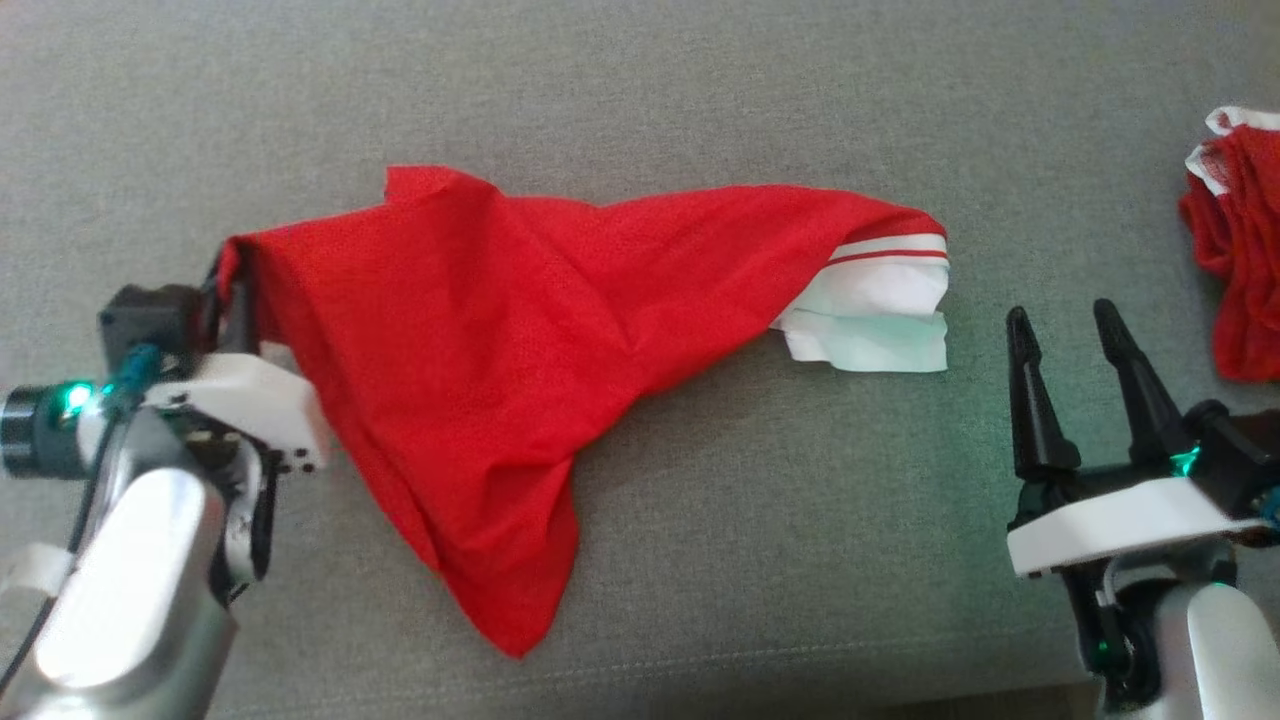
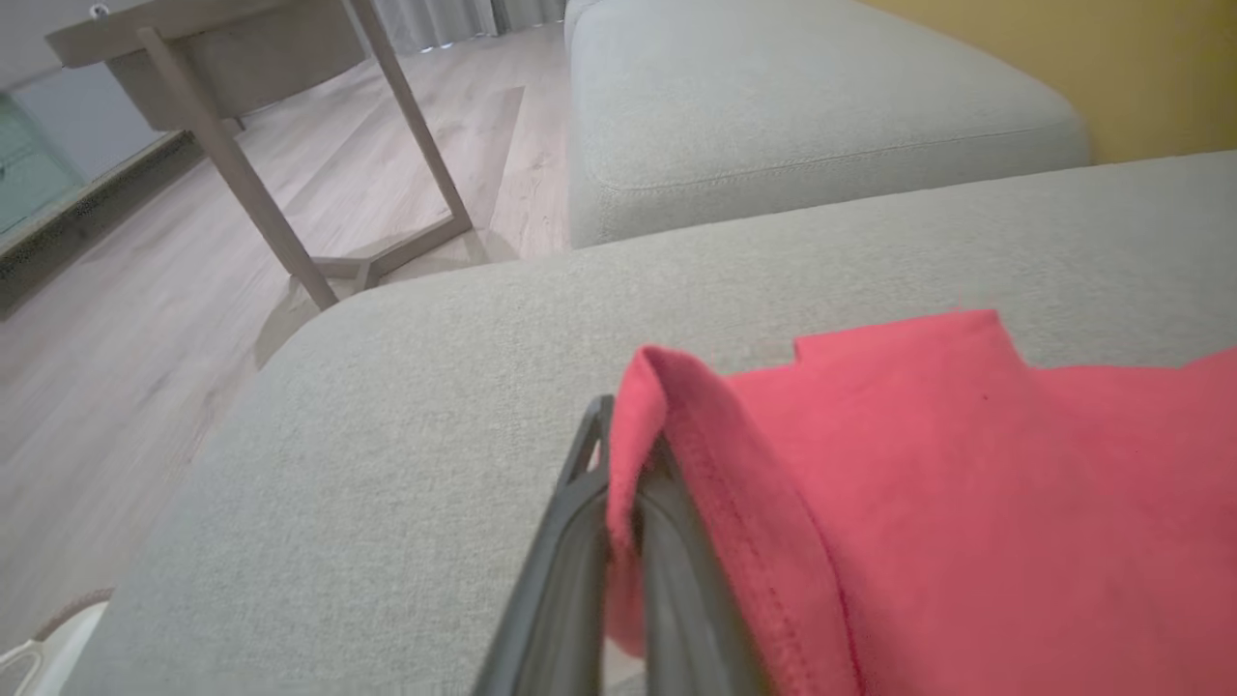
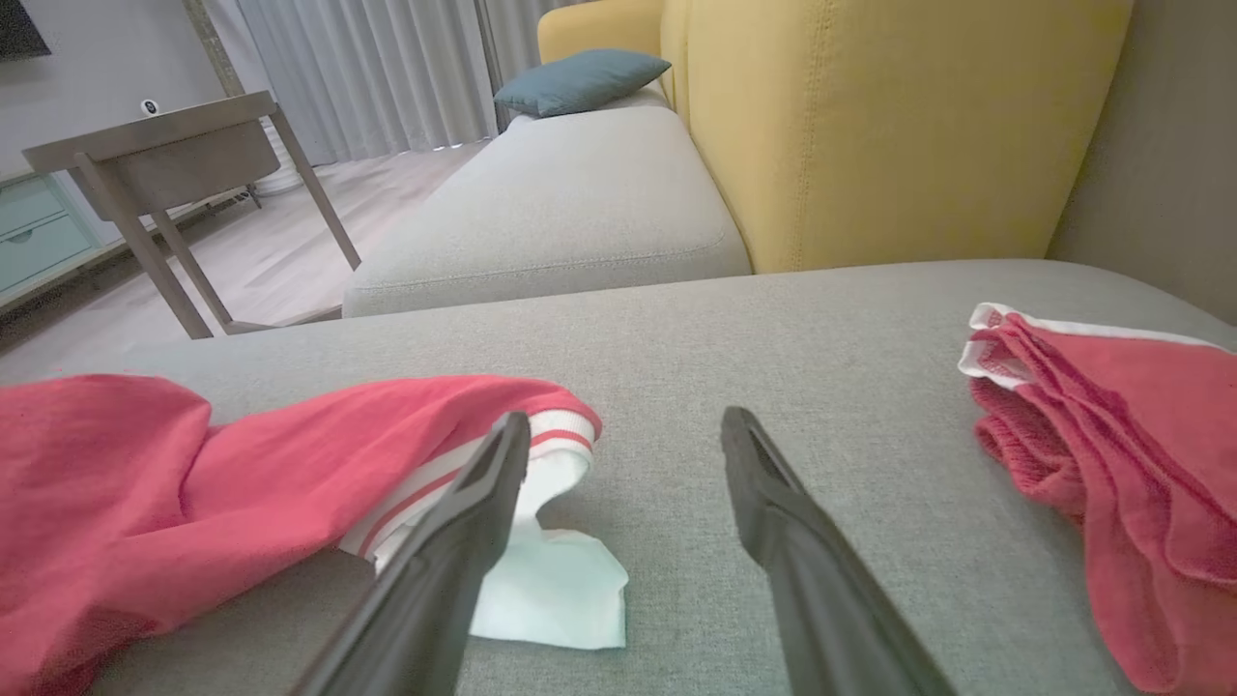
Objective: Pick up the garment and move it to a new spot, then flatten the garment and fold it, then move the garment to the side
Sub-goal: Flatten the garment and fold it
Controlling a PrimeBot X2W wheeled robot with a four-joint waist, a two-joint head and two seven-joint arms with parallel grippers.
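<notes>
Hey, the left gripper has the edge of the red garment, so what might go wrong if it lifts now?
1. The left gripper pinches only a thin hem of the red garment, which may slip out when lifted.
2. The right gripper is open and holds nothing, so the white-trimmed end may drag and bunch.
3. A second red garment lies nearby on the right and might get caught up.

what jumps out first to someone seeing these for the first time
A bright red garment with a white striped end sprawls across the grey sofa cushion. The left gripper is shut on its left corner, while the right gripper stands open beside the white end. A second red garment lies bunched at the far right.
</notes>
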